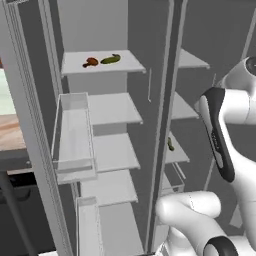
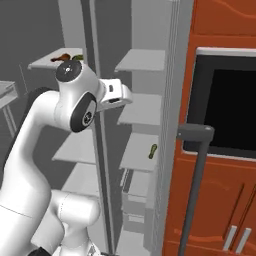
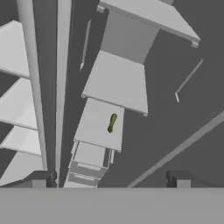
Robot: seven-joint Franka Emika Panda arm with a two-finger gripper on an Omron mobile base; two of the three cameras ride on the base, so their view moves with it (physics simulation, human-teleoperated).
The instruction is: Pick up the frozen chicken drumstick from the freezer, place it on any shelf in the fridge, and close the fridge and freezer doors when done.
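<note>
The frozen chicken drumstick (image 1: pixel 90 62) (image 2: pixel 62 56), small and reddish-brown, lies on the top shelf (image 1: pixel 125 64) of the fridge (image 1: pixel 112 150), next to a dark green pickle-like item (image 1: pixel 110 59). Both doors stand open: the fridge door (image 1: pixel 22 125) at the left, the freezer door (image 2: pixel 172 125) at the right. My gripper (image 3: pixel 109 180) (image 2: pixel 124 96) is open with nothing between its fingertips (image 3: pixel 39 180). It hangs in front of the freezer (image 3: pixel 116 83), at upper-shelf height, away from the drumstick. Another green pickle-like item (image 3: pixel 112 123) (image 1: pixel 170 144) (image 2: pixel 152 151) lies on a freezer shelf.
Door bins (image 1: pixel 75 135) hang on the fridge door's inner side. Freezer drawers (image 3: pixel 89 157) (image 2: pixel 135 200) sit below the shelves. A divider wall (image 1: pixel 167 125) separates the compartments. A dark bar handle (image 2: pixel 192 200) stands by orange cabinets with a black oven (image 2: pixel 230 105).
</note>
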